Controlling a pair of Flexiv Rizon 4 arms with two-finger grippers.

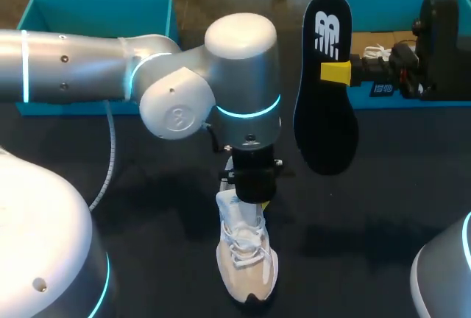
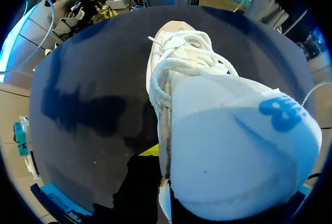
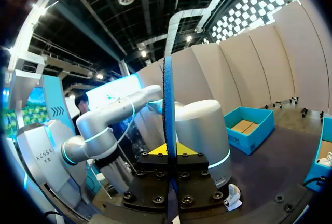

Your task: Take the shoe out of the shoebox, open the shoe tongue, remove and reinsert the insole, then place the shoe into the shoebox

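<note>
A white laced shoe [image 1: 246, 259] lies on the dark table, its toe toward the near edge. My left gripper [image 1: 252, 194] comes straight down on its heel end, shut on the pale tongue [image 2: 233, 151], which is pulled up and back from the laces [image 2: 187, 60]. One yellow fingertip [image 2: 150, 150] shows beside the tongue. My right gripper [image 1: 337, 73] holds the black insole [image 1: 324, 97] upright in the air, right of the left arm. In the right wrist view the insole [image 3: 167, 110] stands edge-on between the shut fingers of my right gripper [image 3: 167, 150].
A teal shoebox [image 1: 412, 99] stands at the back right, behind my right gripper, with white laces [image 1: 377, 52] showing inside. Another teal box part [image 1: 96, 10] sits at the back left, behind the left arm [image 1: 169, 82].
</note>
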